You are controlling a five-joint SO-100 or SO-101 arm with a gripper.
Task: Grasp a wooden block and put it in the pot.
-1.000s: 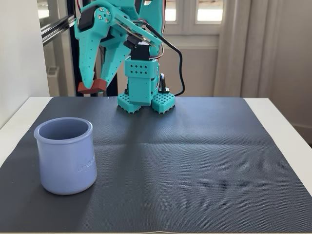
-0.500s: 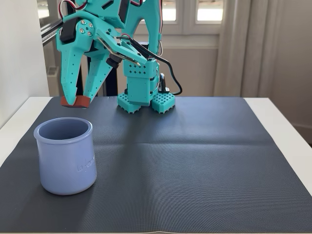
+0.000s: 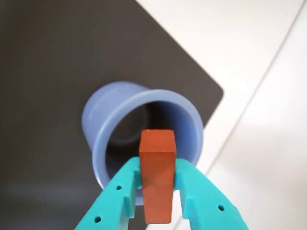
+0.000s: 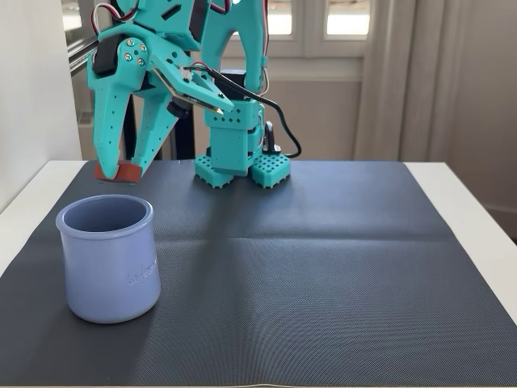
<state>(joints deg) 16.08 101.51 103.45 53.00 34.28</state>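
We see the end effector [image 3: 157,184] clamped on the long flat sides of the wooden block [image 3: 157,172], held in the air just above the open mouth of the pot [image 4: 108,257]. We judge the block light, rigid and smooth-faced, so gripping across its narrow width suits it, and it should tolerate a drop.

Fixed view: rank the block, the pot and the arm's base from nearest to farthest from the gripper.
1. Block: clamped in the gripper, at its tips.
2. Pot: just below the gripper, at the mat's left front.
3. Base: to the right, at the mat's far edge.
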